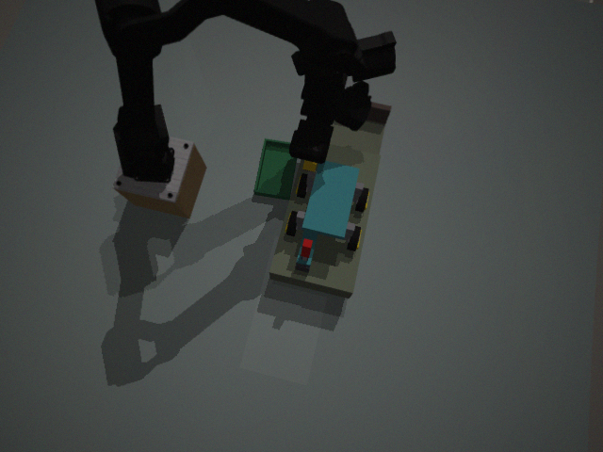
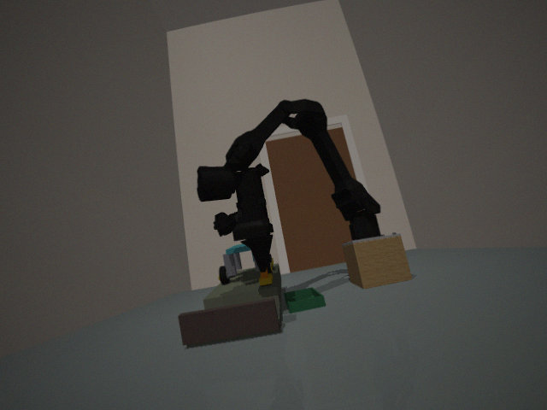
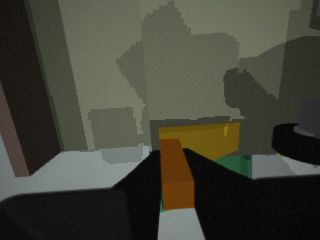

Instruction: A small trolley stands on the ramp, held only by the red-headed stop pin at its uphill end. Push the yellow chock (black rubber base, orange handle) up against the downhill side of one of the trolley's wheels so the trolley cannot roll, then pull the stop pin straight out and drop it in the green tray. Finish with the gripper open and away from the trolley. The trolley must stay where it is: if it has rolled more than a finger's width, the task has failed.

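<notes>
My gripper [image 1: 310, 159] [image 2: 265, 270] [image 3: 171, 155] is shut on the orange handle of the yellow chock [image 1: 309, 166] [image 2: 265, 281] [image 3: 202, 140]. The chock is at the ramp's tray side, just downhill of the trolley's near wheel [image 1: 302, 185] [image 3: 286, 145]. In the wrist view a gap shows between them. The chock is at or just above the ramp surface; contact cannot be told. The teal-topped trolley [image 1: 334, 199] [image 2: 238, 248] stands on the ramp [image 1: 357, 138] [image 2: 238, 293] [image 3: 105, 65]. The red-headed stop pin [image 1: 306, 249] stands upright at its uphill end. The green tray [image 1: 272, 169] [image 2: 304, 302] [image 3: 242, 165] holds nothing visible.
A brown end board [image 1: 380, 112] [image 2: 229, 323] [image 3: 30, 90] closes the ramp's downhill end. The tray lies beside the ramp, on the side of the arm's wooden base block [image 1: 195, 180] [image 2: 380, 262]. The arm arches over from that block.
</notes>
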Robot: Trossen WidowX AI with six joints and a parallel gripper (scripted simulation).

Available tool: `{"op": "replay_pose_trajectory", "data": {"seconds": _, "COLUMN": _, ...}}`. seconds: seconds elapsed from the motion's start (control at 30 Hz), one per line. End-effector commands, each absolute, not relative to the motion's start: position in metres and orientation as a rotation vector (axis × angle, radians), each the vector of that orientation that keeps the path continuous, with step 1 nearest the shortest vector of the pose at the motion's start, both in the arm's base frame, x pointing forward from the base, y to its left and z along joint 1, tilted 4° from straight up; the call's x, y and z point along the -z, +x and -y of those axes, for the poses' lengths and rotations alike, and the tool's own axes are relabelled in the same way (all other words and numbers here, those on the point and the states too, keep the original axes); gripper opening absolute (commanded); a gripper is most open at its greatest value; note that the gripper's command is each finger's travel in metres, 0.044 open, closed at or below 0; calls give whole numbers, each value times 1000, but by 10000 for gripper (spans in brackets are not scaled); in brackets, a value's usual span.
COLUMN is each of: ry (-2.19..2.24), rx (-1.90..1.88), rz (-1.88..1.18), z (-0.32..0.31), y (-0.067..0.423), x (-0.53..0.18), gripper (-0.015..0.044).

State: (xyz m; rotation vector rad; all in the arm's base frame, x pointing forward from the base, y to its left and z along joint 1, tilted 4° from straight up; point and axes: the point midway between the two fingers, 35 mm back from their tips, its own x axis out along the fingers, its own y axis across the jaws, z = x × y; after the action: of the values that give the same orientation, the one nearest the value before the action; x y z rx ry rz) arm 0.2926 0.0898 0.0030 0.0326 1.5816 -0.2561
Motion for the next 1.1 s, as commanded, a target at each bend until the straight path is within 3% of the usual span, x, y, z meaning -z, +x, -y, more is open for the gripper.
{"op": "replay_pose_trajectory", "data": {"seconds": 0.0, "ry": 22, "rx": 258, "rz": -1585, "z": -86, "y": 292, "x": -3, "gripper": 0}}
{"op": "replay_pose_trajectory", "data": {"seconds": 1.07, "ry": 20, "rx": 260, "rz": -1585, "z": -54, "y": 287, "x": -6, "gripper": 0}}
